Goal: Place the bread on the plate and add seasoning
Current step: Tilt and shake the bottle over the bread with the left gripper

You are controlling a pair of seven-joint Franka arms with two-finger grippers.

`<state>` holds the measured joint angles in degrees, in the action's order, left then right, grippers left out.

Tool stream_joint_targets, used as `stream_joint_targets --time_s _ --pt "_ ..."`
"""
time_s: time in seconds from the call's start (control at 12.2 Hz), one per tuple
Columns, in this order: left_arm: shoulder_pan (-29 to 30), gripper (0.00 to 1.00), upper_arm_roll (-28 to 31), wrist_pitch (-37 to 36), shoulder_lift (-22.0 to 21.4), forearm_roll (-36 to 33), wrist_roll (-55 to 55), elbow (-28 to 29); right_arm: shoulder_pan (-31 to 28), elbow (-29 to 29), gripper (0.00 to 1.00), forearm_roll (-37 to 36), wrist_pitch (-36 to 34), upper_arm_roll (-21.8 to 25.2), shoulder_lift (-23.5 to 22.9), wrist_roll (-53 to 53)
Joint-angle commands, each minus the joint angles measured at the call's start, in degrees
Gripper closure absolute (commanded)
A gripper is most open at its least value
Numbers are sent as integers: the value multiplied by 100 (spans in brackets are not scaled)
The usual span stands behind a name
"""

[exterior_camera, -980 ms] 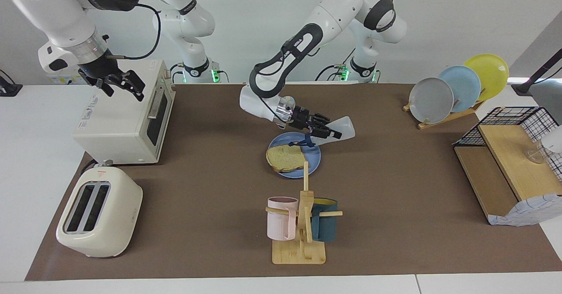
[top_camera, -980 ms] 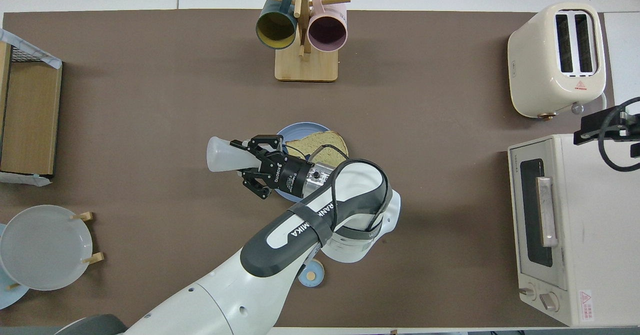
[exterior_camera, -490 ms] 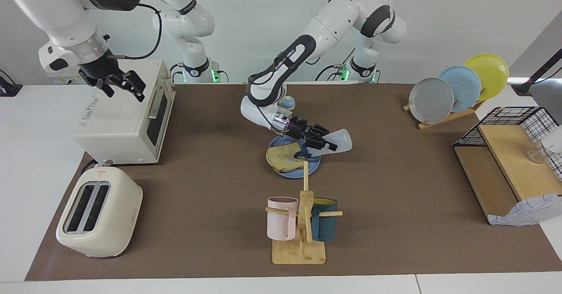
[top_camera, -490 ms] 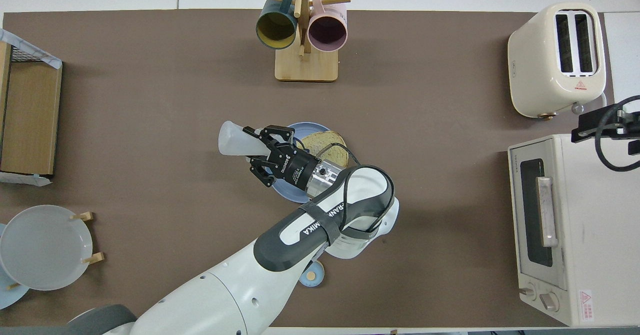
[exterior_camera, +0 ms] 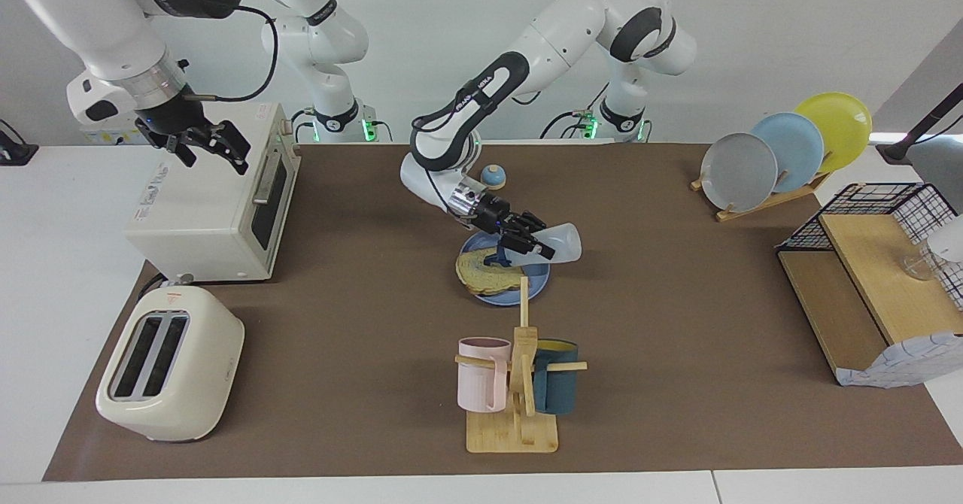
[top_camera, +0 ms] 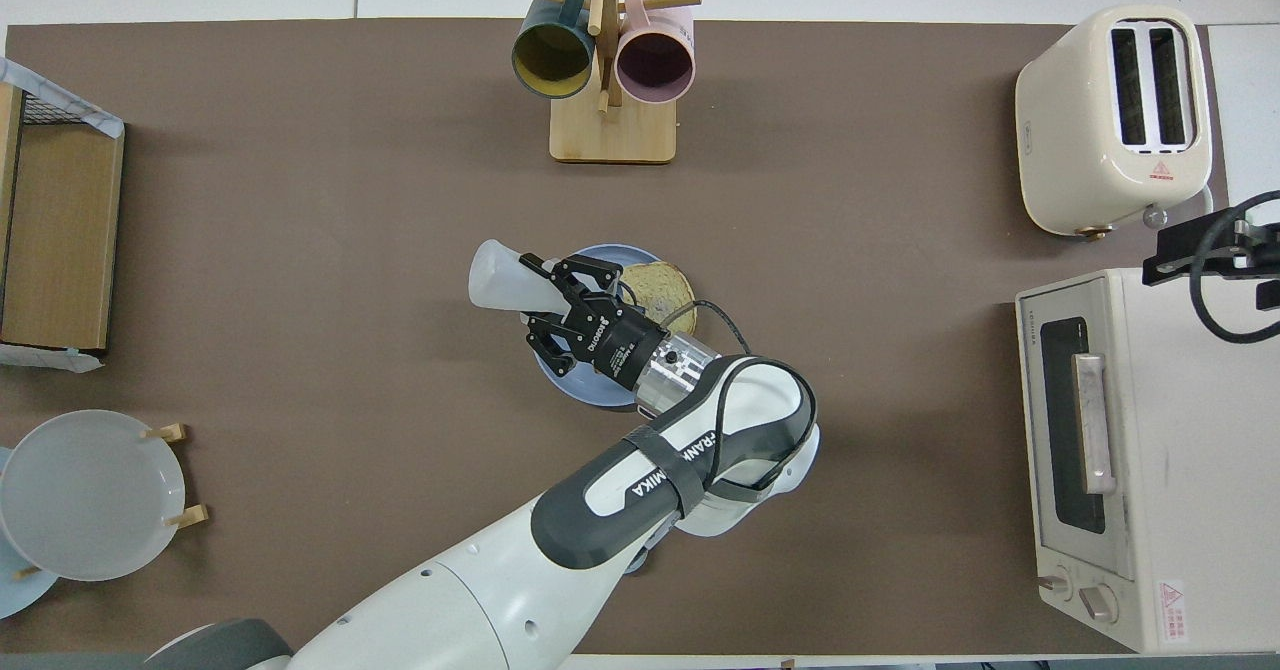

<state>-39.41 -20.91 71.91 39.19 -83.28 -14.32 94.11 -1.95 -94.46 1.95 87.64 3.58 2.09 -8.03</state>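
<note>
The facing camera is looking down from high across the table (exterior_camera: 677, 353) toward both robots. The overhead camera is looking steeply down from above the robots' end. Both are covering the whole table, including the mug rack (exterior_camera: 515, 387) (top_camera: 605, 60).

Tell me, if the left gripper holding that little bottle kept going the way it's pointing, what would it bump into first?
Probably nothing close: the left gripper points toward the left arm's end of the table, where only bare brown mat shows before the wooden shelf. Height is uncertain.

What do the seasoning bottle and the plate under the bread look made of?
Seasoning bottle: probably soft plastic, since its frosted white body is translucent and matte. Plate: likely plastic or glazed ceramic, with a smooth, even blue surface and a thin rim; the look leaves it open.
</note>
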Motion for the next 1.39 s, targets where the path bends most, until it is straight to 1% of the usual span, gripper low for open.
stream_joint_targets --time_s 0.0,0.24,0.49,0.65,0.82,1.14,1.31 --pt "48 100 586 437 -43 -118 -18 2 -51 -81 0 -45 43 -33 81 109" --pt "-66 100 588 351 -43 -58 -36 -112 -51 -90 0 -45 43 -33 81 109" --pt "-645 100 579 113 -43 223 -36 -340 -51 -90 0 -45 43 -33 81 109" --pt "-726 100 579 113 -43 294 -36 -385 -51 -90 0 -45 43 -33 81 109" --pt "-621 100 597 209 -43 260 -36 -350 -51 -90 0 -45 43 -33 81 109" --pt "2 100 606 350 -43 41 -27 -191 -51 -90 0 -45 43 -33 81 109" --pt "83 100 632 368 -43 -13 -36 -209 -51 -90 0 -45 43 -33 81 109"
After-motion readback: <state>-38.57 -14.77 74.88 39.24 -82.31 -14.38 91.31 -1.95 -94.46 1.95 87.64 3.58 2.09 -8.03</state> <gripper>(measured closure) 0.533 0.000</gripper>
